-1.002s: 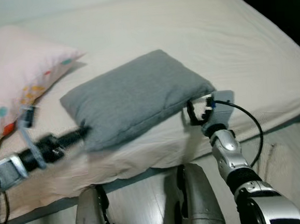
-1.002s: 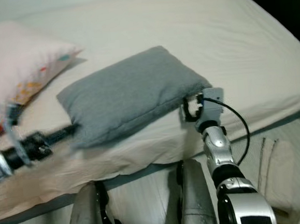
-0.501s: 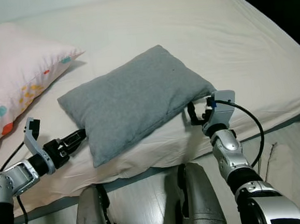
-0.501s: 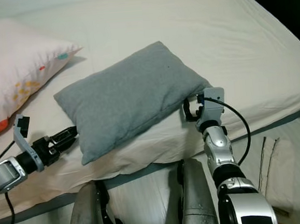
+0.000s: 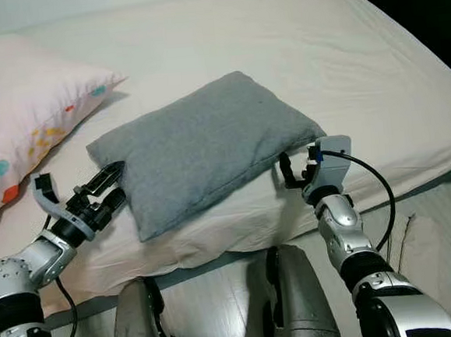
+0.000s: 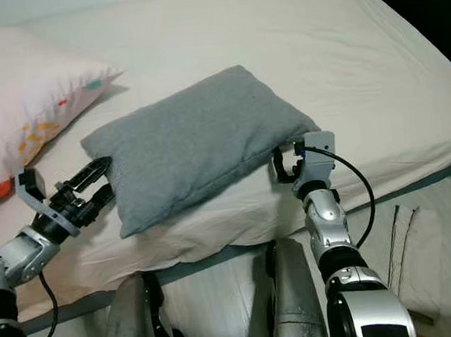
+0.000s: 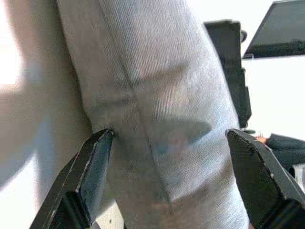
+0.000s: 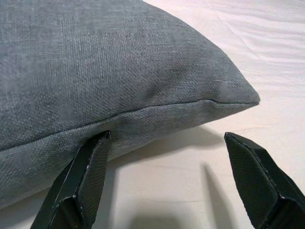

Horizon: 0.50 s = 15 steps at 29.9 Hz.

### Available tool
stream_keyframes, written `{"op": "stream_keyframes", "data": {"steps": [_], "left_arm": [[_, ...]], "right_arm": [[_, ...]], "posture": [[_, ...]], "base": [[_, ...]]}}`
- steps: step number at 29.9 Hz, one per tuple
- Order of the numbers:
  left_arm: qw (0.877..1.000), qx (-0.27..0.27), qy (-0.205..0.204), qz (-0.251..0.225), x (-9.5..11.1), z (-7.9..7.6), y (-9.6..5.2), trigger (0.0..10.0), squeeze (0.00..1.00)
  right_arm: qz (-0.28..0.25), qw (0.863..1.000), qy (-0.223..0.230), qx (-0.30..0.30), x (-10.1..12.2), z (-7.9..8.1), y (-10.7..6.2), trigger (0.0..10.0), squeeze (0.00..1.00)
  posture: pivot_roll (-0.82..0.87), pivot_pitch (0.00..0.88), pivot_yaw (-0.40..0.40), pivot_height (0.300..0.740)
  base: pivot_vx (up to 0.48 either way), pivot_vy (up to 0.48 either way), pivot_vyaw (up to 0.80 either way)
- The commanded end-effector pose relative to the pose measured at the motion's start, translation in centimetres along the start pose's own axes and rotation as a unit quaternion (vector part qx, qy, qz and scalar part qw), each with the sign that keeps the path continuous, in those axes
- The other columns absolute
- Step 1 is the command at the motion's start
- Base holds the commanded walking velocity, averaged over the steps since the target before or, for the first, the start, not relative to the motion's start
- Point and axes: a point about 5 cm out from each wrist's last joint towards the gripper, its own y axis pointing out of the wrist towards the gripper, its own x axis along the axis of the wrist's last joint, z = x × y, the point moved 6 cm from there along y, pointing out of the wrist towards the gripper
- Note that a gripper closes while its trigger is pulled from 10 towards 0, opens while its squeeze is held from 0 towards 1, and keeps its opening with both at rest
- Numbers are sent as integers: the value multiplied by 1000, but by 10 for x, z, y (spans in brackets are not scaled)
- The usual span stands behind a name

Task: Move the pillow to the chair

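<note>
Pillow (image 5: 200, 147) lies on the bed (image 5: 342, 58), another pillow (image 5: 18, 114) to its left.

Hidden and cut-off parts

The pink pillow (image 5: 18, 114) is cut off by the picture's edge. The right tool (image 5: 291, 171) partly hides the grey pillow (image 5: 200, 143).

Grey pillow (image 5: 204, 148): woven cloth, matt, fine visible weave, stitched seam along the edge. Bed sheet (image 5: 342, 58): cream cloth, smooth, matt, lightly creased near the front edge. Second pillow (image 5: 18, 114): pale pink cloth with coloured dots, matt. Left gripper (image 5: 108, 185) and right gripper (image 5: 288, 171): black fingers, probably plastic, dull sheen. Forearms: silver, glossy metal-like finish. Floor (image 5: 221, 309): pale, slightly glossy.
</note>
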Motion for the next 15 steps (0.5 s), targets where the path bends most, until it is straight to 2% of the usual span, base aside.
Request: {"op": "stream_keyframes", "data": {"steps": [1, 4, 5, 6, 8, 9, 10, 12, 13, 14, 15], "left_arm": [[1000, 13, -5, -23, 13, 6, -10, 10000, 1000], [1000, 20, -4, -17, 12, 8, -11, 10000, 1000], [1000, 26, 5, 5, 4, 9, -10, 10000, 1000], [1000, 26, 5, 5, 4, 9, -10, 10000, 1000], [996, 50, 31, 62, -25, 14, -4, 10000, 1000], [996, 50, 31, 62, -25, 14, -4, 10000, 1000], [994, 51, 35, 86, -43, 14, 3, 10000, 1000], [994, 51, 35, 86, -43, 14, 3, 10000, 1000], [991, 50, 43, 113, -64, 12, 11, 10000, 1000], [991, 50, 43, 113, -64, 12, 11, 10000, 1000], [990, 43, 44, 131, -80, 9, 18, 10000, 1000]], "right_arm": [[15, 1000, 7, -4, -9, -2, -3, 10000, 0], [15, 1000, 7, -4, -9, -2, -3, 10000, 0], [15, 1000, 6, -4, -9, -2, -4, 10000, 0], [15, 1000, 6, -4, -9, -2, -4, 10000, 0], [16, 1000, 6, -4, -9, -2, -4, 10000, 0], [16, 1000, 6, -4, -9, -2, -4, 10000, 0], [16, 1000, 7, -4, -9, -2, -4, 10000, 0], [16, 1000, 7, -4, -9, -2, -4, 10000, 0], [17, 1000, 7, -4, -10, -1, -4, 10000, 0], [17, 1000, 7, -4, -10, -1, -4, 10000, 0], [17, 1000, 7, -3, -10, 0, -4, 10000, 0]], "posture": [[18, 283, -20, 557], [19, 285, -19, 557], [22, 284, -18, 557], [22, 284, -18, 557], [24, 285, -18, 557], [24, 285, -18, 557], [22, 286, -19, 557], [22, 286, -19, 557], [21, 286, -18, 557], [21, 286, -18, 557], [21, 287, -18, 557]], "base": [[0, 0, 0], [0, 0, 0], [0, 0, 0], [0, 0, 0], [0, 0, 0], [0, 0, 0], [0, 0, 0], [0, 0, 0], [0, 0, 0], [0, 0, 0], [0, 0, 0]]}}
